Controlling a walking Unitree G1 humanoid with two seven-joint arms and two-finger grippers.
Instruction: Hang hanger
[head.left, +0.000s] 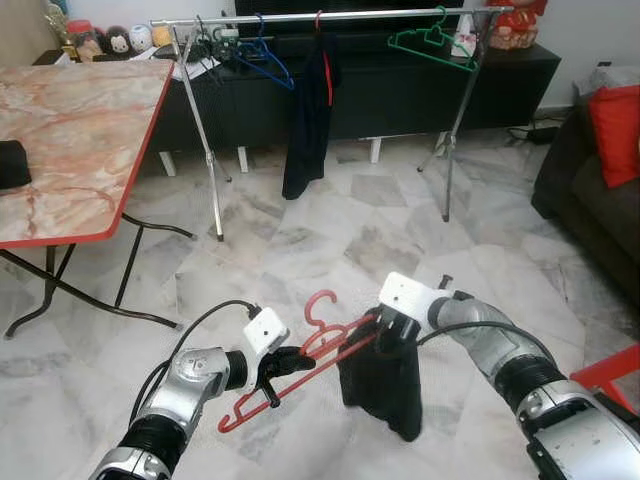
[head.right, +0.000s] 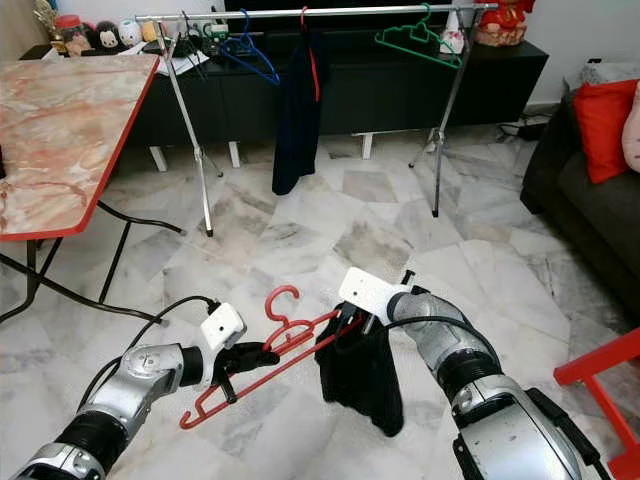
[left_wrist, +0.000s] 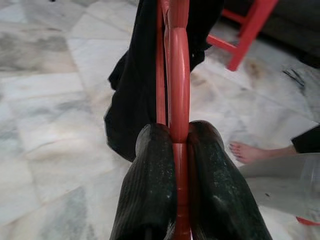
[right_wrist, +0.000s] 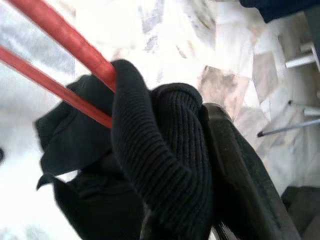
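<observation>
Hanger: red plastic hanger (head.left: 300, 365) sits low at 6 o'clock, your black garment (head.left: 385, 385) draped on it
Left gripper (head.left: 285, 362): clenched on the hanger
Right gripper (head.left: 392, 330): pinching the garment
Rack: clothes rail (head.left: 330, 17) at 12 o'clock

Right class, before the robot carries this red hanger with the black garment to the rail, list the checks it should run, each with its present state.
1. Left gripper clamped on the red hanger: ok.
2. Right gripper gripping the black garment: ok.
3. Garment fully seated on hanger: not ok, bunched at one end.
4. Hook free: ok.
5. Free space on the rail between hung items: ok.
6. Person's foot close by: not ok.
</observation>
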